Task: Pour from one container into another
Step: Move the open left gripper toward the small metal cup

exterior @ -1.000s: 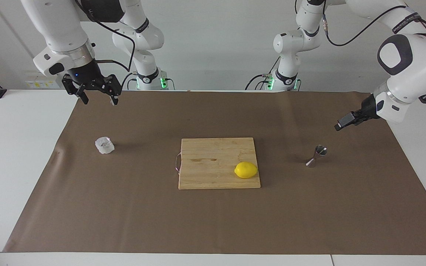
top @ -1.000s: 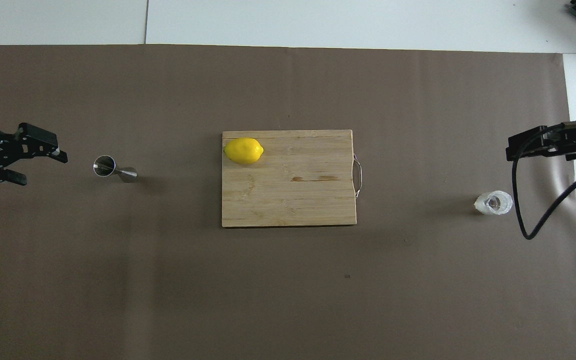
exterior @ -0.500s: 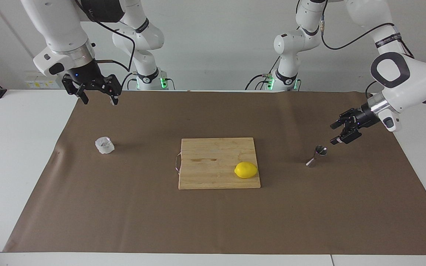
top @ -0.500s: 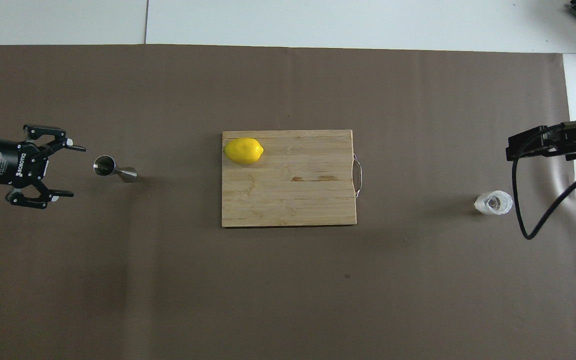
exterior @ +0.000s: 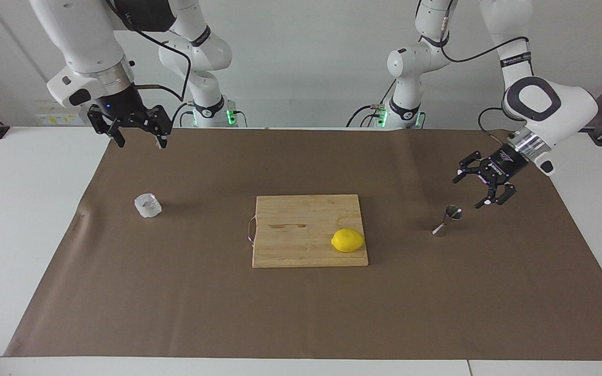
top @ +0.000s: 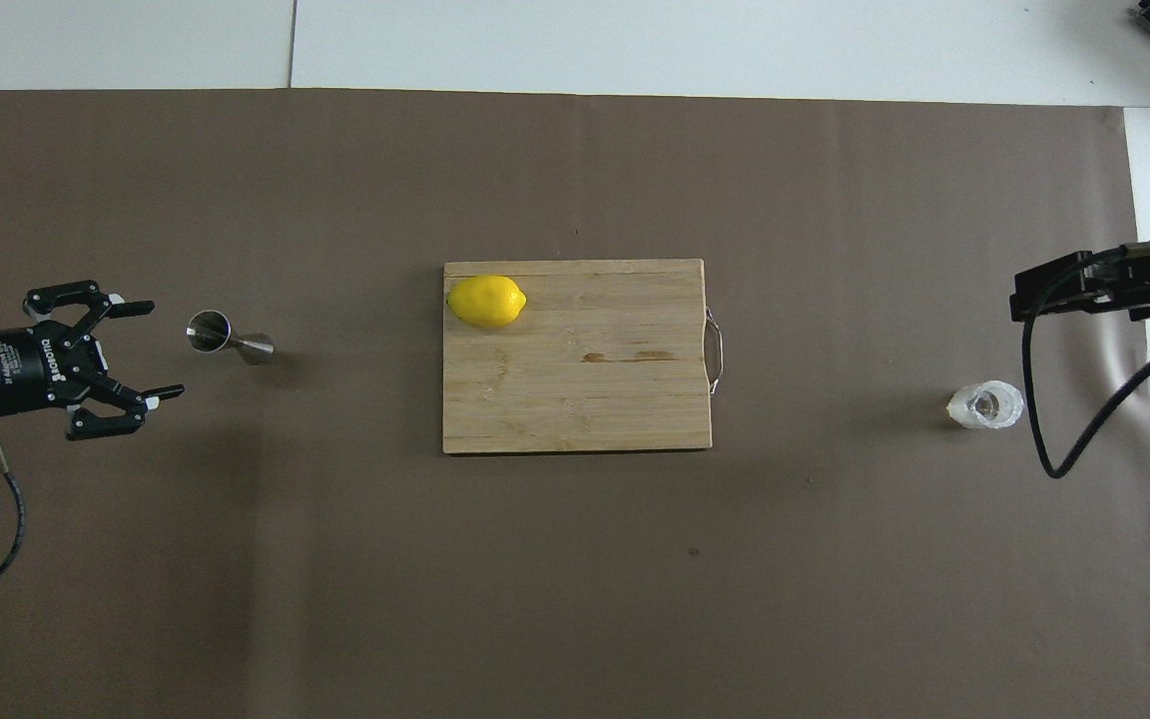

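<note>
Jigger (exterior: pixel 448 220) stands beside the spread left gripper (top: pixel 151 350), whose wrist label probably reads ROBOTIQ.

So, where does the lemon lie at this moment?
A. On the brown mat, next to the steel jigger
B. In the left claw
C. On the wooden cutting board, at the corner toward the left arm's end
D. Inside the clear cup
C: the lemon rests on the cutting board, at its corner toward the left arm's end and farther from the robots.
</note>
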